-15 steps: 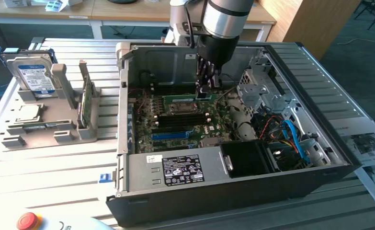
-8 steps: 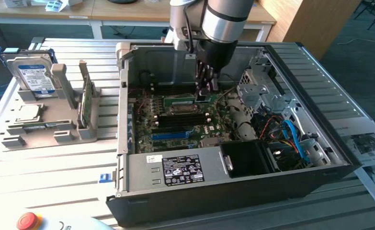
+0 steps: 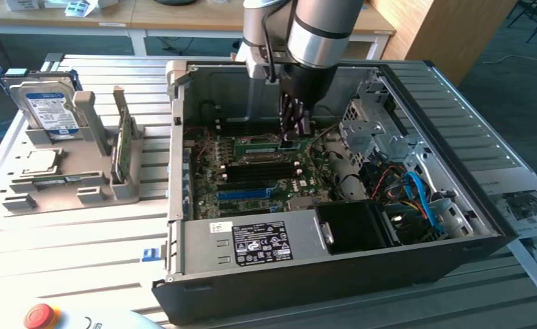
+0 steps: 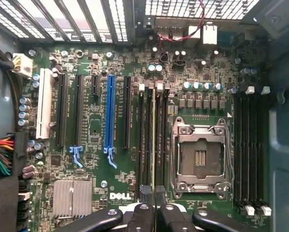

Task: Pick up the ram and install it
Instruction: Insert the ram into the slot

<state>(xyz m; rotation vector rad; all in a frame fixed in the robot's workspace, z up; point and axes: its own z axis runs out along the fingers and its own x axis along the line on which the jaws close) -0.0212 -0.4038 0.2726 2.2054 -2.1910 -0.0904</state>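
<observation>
The black two-fingered hand [image 4: 152, 194] pinches the thin green ram stick [image 4: 153, 140] edge-on (just a narrow yellowish line), low over the black memory slots [image 4: 142, 140] beside the silver processor socket [image 4: 200, 154]. Any skew could jam it against a slot wall.

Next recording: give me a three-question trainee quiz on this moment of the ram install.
1. True or false: the fingers are down inside the computer case, over the motherboard.
2. Multiple choice: the hard drive stands A) inside the case, B) in the grey holder outside the case, C) between the fingers.
3. Fill in: the ram, seen edge-on between the fingers, lines up with the memory slots beside the ____ socket.
Key: 1 true; 2 B; 3 CPU.
</observation>
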